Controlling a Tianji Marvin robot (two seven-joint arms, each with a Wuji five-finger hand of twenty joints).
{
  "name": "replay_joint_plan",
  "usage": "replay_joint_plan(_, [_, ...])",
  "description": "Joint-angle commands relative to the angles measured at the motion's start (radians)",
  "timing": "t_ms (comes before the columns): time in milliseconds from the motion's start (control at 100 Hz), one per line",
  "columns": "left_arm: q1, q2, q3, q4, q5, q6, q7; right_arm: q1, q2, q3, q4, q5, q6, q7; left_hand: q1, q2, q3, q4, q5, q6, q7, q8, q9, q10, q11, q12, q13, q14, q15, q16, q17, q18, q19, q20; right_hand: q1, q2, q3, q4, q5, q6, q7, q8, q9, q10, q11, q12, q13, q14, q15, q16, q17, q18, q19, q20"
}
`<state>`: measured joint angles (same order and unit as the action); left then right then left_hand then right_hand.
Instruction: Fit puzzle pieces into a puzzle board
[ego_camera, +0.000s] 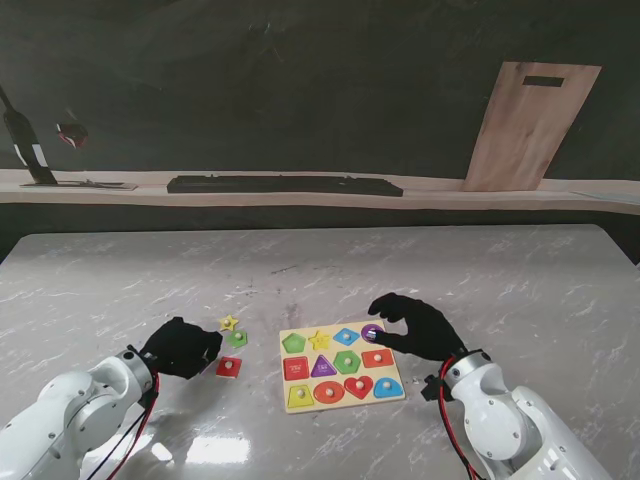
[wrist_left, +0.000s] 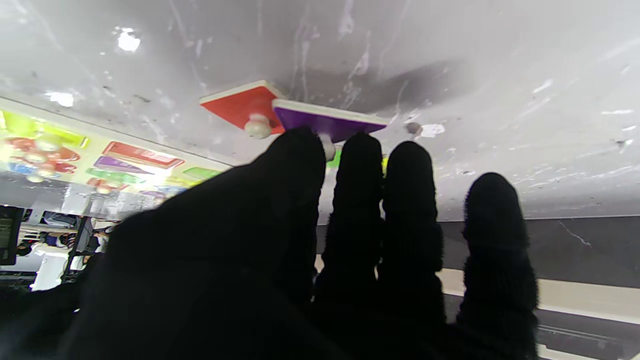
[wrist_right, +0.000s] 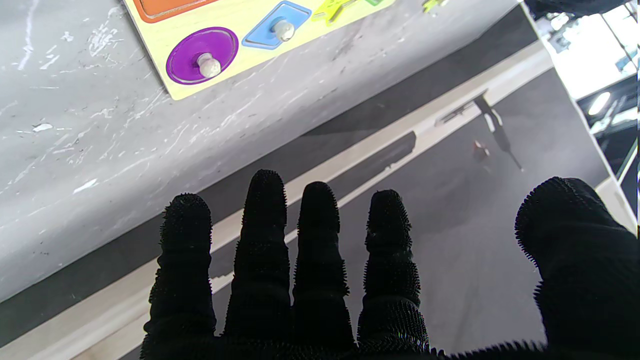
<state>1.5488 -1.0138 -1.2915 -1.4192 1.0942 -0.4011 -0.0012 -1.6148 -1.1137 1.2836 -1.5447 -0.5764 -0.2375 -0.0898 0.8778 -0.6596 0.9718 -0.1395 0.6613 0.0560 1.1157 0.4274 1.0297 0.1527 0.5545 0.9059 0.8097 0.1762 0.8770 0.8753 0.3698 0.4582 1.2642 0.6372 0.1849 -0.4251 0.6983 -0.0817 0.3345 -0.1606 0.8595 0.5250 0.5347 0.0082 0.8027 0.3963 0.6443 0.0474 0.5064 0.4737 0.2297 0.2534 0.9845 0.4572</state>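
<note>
Puzzle board (ego_camera: 342, 366): pale wood, near centre of grey marbled bench (ego_camera: 480, 280), coloured knobbed shapes seated. Left hand (ego_camera: 182, 347), black-gloved, pinched purple square piece (wrist_left: 327, 121). Right hand (ego_camera: 418, 325) spread, empty, beside purple circle (wrist_right: 202, 62).

The stand camera looked down from above the shoulders onto the marble table (ego_camera: 320, 265), with the far ledge and dark wall across the back and both arms rising from the near corners; the whole puzzle board (ego_camera: 341, 364) lay small near the middle. The left wrist camera sat close behind the left hand (wrist_left: 280, 250), facing along its fingers, its picture inverted, very near a red square piece (wrist_left: 237, 105) and a purple piece (wrist_left: 330, 120); the board showed blurred to one side. The right wrist camera looked along the right hand (wrist_right: 320, 280) toward the far wall, catching only the board's corner with the purple circle (wrist_right: 201, 62) and blue diamond (wrist_right: 276, 31). All three views shared the board.
</note>
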Motion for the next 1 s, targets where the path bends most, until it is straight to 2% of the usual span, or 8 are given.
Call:
replay_joint_plan(0, [0.002, 0.0, 0.002, -0.013, -0.006, -0.014, -0.003, -0.005, -0.001, -0.004, -0.001, -0.002, -0.004, 0.001, -0.002, -0.002, 0.045, 0.005, -0.024, -0.012, 0.061, 0.03, -0.017, 0.005, 0.022, 0.026, 0.0, -0.016, 0.01, 0.025, -0.012, -0.096, 0.014, 0.014, -0.014, 0.019, -0.017, 0.029, -0.004, -0.025, -0.017, -0.003, 0.014, -0.028, 0.011, 0.01, 0.006, -0.016, 0.012, 0.016, -0.012, 0.006, 0.015, 0.017])
replay_joint_plan(260, [-0.022, -0.001, 0.028, -0.016, -0.037, -0.037, -0.028, -0.006, -0.001, -0.005, 0.0, -0.002, -0.006, 0.0, 0.012, -0.014, 0.049, 0.0, -0.016, -0.005, 0.068, 0.019, -0.011, 0.004, 0.008, 0.026, 0.036, -0.013, -0.041, 0.024, 0.039, -0.082, -0.077, -0.044, -0.014, 0.02, -0.017, 0.029, -0.003, -0.026, -0.017, -0.003, 0.014, -0.028, 0.011, 0.01, 0.007, -0.016, 0.012, 0.016, -0.012, 0.006, 0.015, 0.017])
replay_joint_plan(580, [-0.085, 0.001, 0.066, -0.013, -0.052, -0.104, -0.053, -0.002, 0.0, -0.007, 0.004, -0.003, -0.016, 0.004, 0.009, -0.01, 0.051, 0.002, -0.021, -0.003, 0.075, 0.011, -0.013, 0.009, 0.012, 0.031, 0.033, -0.008, -0.039, 0.053, 0.032, -0.088, -0.068, -0.046, -0.013, 0.021, -0.018, 0.029, -0.002, -0.024, -0.018, -0.003, 0.014, -0.028, 0.011, 0.01, 0.005, -0.016, 0.012, 0.016, -0.012, 0.007, 0.015, 0.017])
replay_joint_plan(780, [-0.164, 0.002, 0.123, 0.009, -0.091, -0.147, -0.092, -0.005, -0.002, -0.001, 0.003, -0.004, -0.026, -0.01, 0.008, -0.007, 0.05, 0.003, -0.022, -0.007, 0.074, 0.01, -0.015, 0.009, 0.011, 0.028, 0.031, -0.008, -0.041, 0.054, 0.028, -0.089, -0.061, -0.044, -0.014, 0.02, -0.018, 0.029, -0.001, -0.024, -0.018, -0.003, 0.014, -0.027, 0.011, 0.01, 0.006, -0.016, 0.012, 0.016, -0.012, 0.007, 0.015, 0.017])
replay_joint_plan(990, [-0.282, 0.001, 0.228, 0.063, -0.155, -0.186, -0.13, -0.016, -0.005, 0.012, -0.004, 0.005, -0.04, -0.023, 0.002, -0.001, 0.047, 0.001, -0.032, -0.017, 0.077, 0.017, -0.02, 0.0, 0.015, 0.03, 0.022, -0.011, -0.031, 0.062, 0.02, -0.091, -0.029, -0.029, -0.014, 0.02, -0.018, 0.029, -0.001, -0.024, -0.018, -0.003, 0.015, -0.028, 0.011, 0.01, 0.006, -0.017, 0.012, 0.016, -0.012, 0.007, 0.015, 0.018])
